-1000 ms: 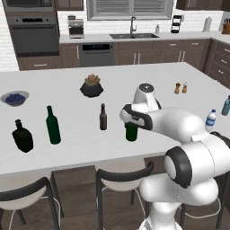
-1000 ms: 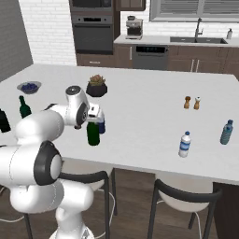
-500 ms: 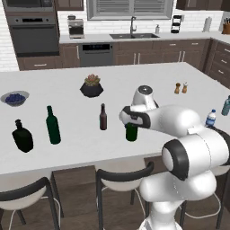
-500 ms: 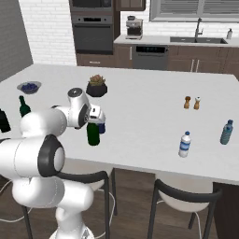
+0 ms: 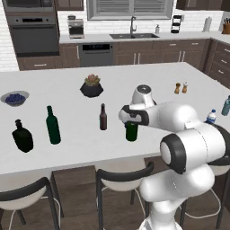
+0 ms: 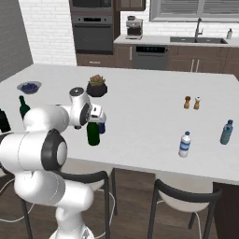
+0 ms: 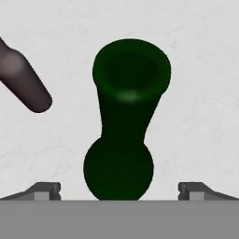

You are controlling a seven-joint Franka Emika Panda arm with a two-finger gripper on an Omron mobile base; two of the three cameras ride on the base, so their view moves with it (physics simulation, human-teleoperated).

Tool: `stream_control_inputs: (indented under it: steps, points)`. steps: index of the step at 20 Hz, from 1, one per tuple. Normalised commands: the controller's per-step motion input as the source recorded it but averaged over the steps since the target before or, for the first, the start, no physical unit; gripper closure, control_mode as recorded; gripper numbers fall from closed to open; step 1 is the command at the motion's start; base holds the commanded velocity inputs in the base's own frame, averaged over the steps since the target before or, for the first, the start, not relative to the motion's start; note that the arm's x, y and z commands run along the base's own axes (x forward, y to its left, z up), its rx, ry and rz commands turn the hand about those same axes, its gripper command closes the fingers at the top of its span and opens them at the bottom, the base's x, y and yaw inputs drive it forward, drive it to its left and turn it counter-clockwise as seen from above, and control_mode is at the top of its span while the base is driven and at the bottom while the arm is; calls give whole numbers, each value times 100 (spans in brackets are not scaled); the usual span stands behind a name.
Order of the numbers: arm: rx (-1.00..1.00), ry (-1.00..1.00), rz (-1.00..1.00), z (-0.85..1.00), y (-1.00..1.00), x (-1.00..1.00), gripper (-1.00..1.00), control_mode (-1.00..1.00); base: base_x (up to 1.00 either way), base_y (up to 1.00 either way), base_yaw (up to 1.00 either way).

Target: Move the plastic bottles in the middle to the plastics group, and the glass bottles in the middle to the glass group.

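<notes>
The tall dark green wine bottle [image 5: 131,132] [image 6: 93,135] stands at the island's middle, directly under my gripper [image 5: 131,122] [image 6: 94,123]. In the hand view I look down onto its open mouth [image 7: 132,70], and my gripper [image 7: 120,190] is open, one fingertip [image 7: 45,190] well out on each side, touching nothing. The slim brown bottle [image 5: 103,117] [image 7: 23,78] stands just left of it. A stubby dark blue bottle [image 6: 101,127] peeks out behind the hand. The black flask [image 5: 22,136] and straight-sided green bottle [image 5: 53,126] stand far left. The clear water bottle [image 6: 185,144] and teal bottle [image 6: 226,132] stand far right.
A potted plant [image 5: 91,86] sits behind the middle bottles, and a bowl of blue fruit [image 5: 15,98] lies at the far left. Salt and pepper shakers [image 5: 181,87] stand toward the right. Stools line the island's near edge [image 5: 67,167].
Almost nothing: the hand has held its place over the wine bottle, perhaps a touch lower, and the jaws have stayed open.
</notes>
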Motion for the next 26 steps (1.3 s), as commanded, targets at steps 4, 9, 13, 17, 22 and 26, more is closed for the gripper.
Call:
stream_control_inputs:
  steps: [4,9,13,17,22,26]
  points:
    - [0,0,0,-9,0,4,-100,-100,0,0,0]
    - [0,0,0,-17,0,4,-100,-100,0,0,0]
    - [0,0,0,-14,0,12,-100,-100,0,0,0]
    - [0,0,0,-9,0,5,-100,-100,0,0,0]
    - [0,0,0,-6,0,4,-100,-100,0,0,0]
    - [0,0,0,-8,0,5,-100,-100,0,0,0]
